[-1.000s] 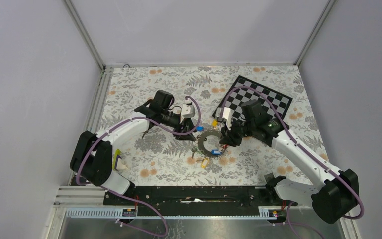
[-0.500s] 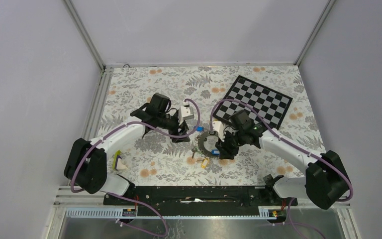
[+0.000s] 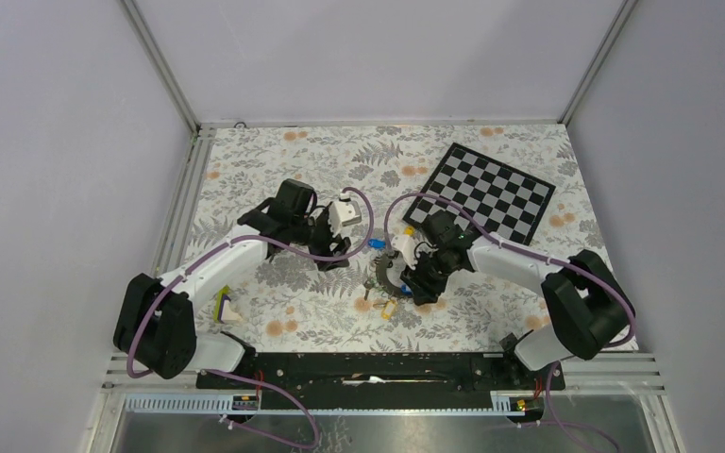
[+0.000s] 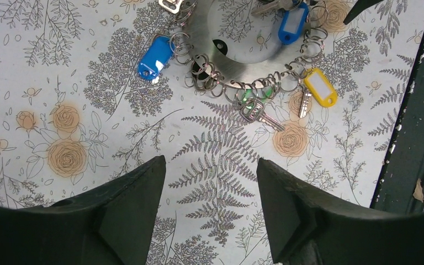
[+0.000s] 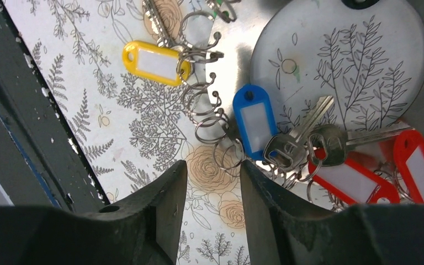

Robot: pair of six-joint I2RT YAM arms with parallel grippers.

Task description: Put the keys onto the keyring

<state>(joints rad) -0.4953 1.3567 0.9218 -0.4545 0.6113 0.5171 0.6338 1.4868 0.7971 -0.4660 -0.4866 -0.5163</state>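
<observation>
The keyring [image 3: 384,269] is a flat grey ring lying at mid-table, strung with small wire loops. The keys hang round it: a blue tag [image 4: 154,58], a yellow tag [image 4: 320,87] and a green-headed key [image 4: 252,107] on the keyring's [image 4: 229,70] rim. In the right wrist view the keyring [image 5: 243,49] carries a yellow tag [image 5: 154,62], a blue tag [image 5: 255,121], silver keys [image 5: 298,139] and red tags [image 5: 345,179]. My left gripper [image 3: 332,257] [image 4: 210,165] stands open over bare cloth, left of the ring. My right gripper [image 3: 423,288] [image 5: 214,168] is open at the ring's right edge, holding nothing.
A black-and-white chequered board [image 3: 491,193] lies at the back right. A black rail [image 3: 368,368] runs along the near edge, and its dark bar [image 4: 414,121] shows in the left wrist view. A small yellow-and-white object [image 3: 224,307] sits near the left arm.
My left gripper has drawn back leftward from the ring and opened wider. My right arm has come down, its gripper opening beside the ring.
</observation>
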